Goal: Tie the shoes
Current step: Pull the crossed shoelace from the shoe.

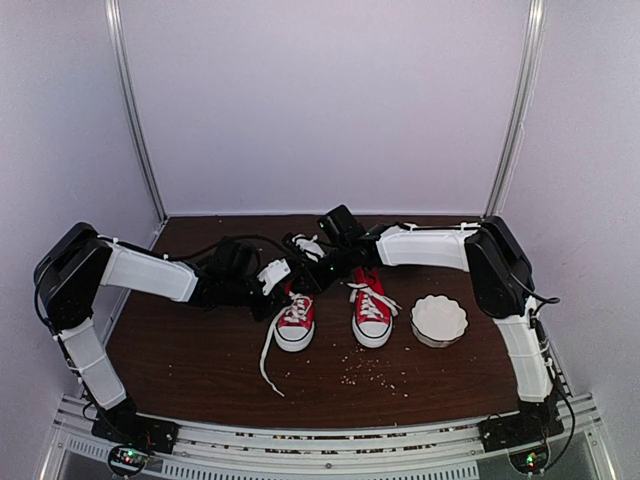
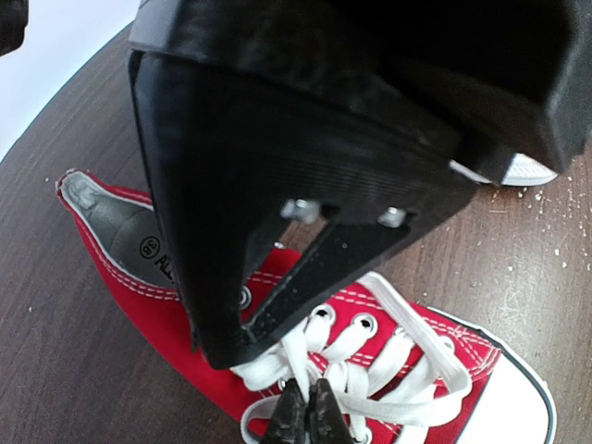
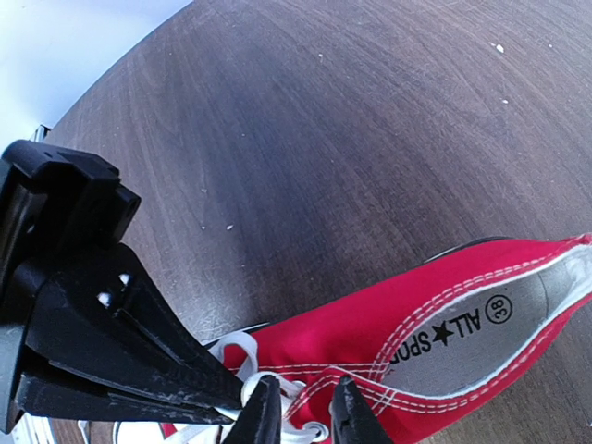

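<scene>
Both arms reach inward, elbows outward, over the worktop (image 1: 200,350) to the shoe (image 1: 295,322) nearer the left arm, its mate (image 1: 371,318) just beside: left tool (image 2: 305,418) clenched among the white laces (image 2: 388,356), right tool (image 3: 301,416) slightly parted at the top eyelets.

L tool (image 2: 306,413) closed, R tool (image 3: 304,413) slightly parted, both angled down, nearly touching.

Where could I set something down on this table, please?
The table is bare front-left, between left arm and trailing lace. Crowded centre: the left tool and right tool meet over one shoe, its mate and the bowl alongside.
</scene>
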`<action>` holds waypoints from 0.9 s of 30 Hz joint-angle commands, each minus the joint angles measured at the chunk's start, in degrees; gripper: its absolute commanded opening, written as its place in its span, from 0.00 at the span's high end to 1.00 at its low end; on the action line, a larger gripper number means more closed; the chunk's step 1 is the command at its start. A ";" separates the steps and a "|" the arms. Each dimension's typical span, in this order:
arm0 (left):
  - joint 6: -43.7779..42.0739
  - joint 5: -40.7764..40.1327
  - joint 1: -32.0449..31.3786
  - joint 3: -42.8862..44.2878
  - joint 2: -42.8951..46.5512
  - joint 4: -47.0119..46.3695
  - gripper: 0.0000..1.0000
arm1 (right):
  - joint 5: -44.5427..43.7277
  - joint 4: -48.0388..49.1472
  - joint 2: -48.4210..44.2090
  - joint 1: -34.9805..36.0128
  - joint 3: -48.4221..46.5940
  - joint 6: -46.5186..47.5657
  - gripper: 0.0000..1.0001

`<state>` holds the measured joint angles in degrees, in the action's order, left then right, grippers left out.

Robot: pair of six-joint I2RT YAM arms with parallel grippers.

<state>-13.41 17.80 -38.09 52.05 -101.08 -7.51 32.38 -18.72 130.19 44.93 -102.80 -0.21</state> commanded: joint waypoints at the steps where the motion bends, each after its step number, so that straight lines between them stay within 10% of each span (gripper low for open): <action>1: 0.40 1.01 -0.23 -0.38 -0.52 -1.97 1.00 | 2.74 0.30 -2.01 -0.01 -0.25 0.23 0.79; 27: 0.31 1.35 -0.28 -0.20 -0.70 -1.96 1.00 | 2.13 -3.82 2.10 -0.19 -2.84 3.83 0.79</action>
<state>-13.41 18.13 -38.09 52.05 -101.30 -7.64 34.09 -20.91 130.52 44.71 -103.59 2.17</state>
